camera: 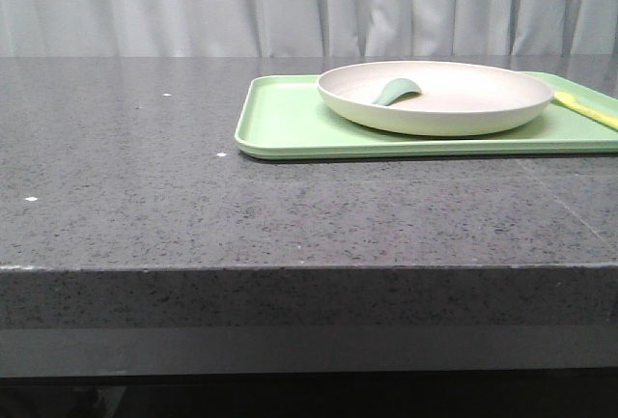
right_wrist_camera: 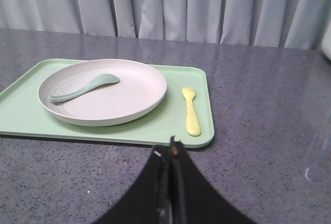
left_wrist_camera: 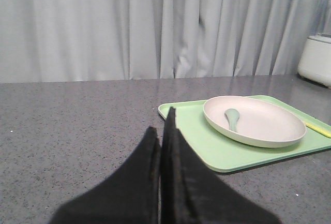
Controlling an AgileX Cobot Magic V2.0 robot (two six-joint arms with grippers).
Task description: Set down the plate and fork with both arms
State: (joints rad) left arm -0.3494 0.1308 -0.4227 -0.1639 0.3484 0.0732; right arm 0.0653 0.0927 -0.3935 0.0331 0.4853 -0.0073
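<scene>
Front view, surface: I see a dark speckled grey surface with pale curtains behind it; neither arm shows here.
Front view, tray: a light-green tray lies flat on the right half of the surface, far side.
Front view, plate: the plate sits on the tray, with a grey-green spoon lying inside it.
Front view, fork: the fork lies on the tray just right of the plate, partly cut off by the picture edge.
Left wrist view, fingers: my left gripper has its black fingers pressed together, holding nothing, above bare surface just short of the tray's near corner.
Left wrist view, plate: the plate rests on the tray, spoon inside; only a sliver of the fork shows beyond the plate's rim.
Left wrist view, edge: a white object stands at the edge; I cannot tell what it is.
Right wrist view, fingers: my right gripper is closed too, fingers together and empty, just outside the tray's rim.
Right wrist view, fork: the fork lies flat on the tray beside the plate, not touching it.
Right wrist view, spoon: the spoon lies across the plate's inside.
</scene>
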